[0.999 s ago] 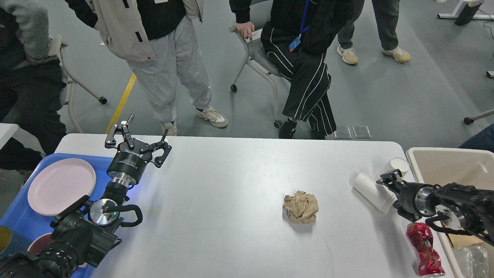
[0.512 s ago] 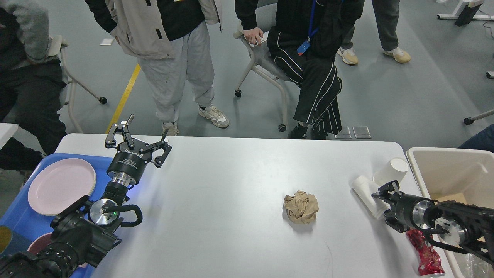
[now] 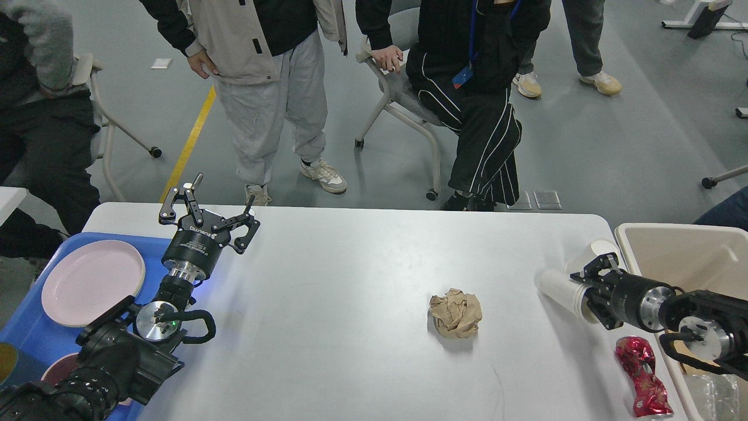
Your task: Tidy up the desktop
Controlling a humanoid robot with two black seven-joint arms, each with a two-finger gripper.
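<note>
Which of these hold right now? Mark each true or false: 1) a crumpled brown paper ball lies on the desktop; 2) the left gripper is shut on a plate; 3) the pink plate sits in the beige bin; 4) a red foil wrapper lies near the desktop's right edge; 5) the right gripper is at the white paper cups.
1) True: the crumpled brown paper ball lies alone on the desktop.
2) False: the left gripper is open and holds nothing.
3) False: the pink plate sits in the blue tray, not the beige bin.
4) True: the red foil wrapper lies there.
5) True: the right gripper is at the white paper cups; its grip cannot be made out.
</note>
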